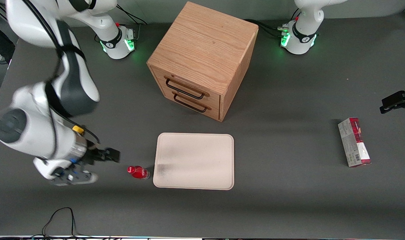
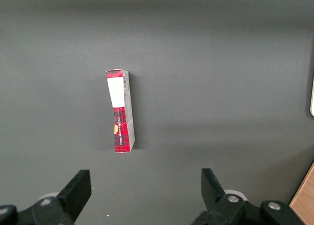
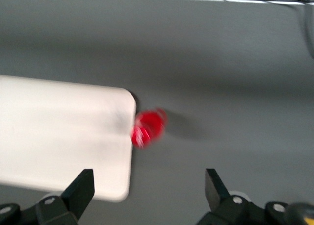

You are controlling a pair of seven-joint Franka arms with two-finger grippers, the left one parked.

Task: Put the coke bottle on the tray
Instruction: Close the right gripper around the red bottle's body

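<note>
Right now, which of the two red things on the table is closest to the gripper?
The coke bottle, beside the tray corner. The open gripper hovers next to it, while the red-and-grey carton lies toward the parked arm's end.

coke bottle [image 1: 138, 172]: small, red cap and red body, stood on the desk, just beside the tray's corner, off it | tray [image 1: 195, 153]: flat cream rectangle, rounded corners, low rim, dark smudge at the corner nearest the bottle, lay in front of the drawers

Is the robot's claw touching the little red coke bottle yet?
Apart. The front view shows bare table between the gripper and the coke bottle; the open fingers hold nothing.
</note>
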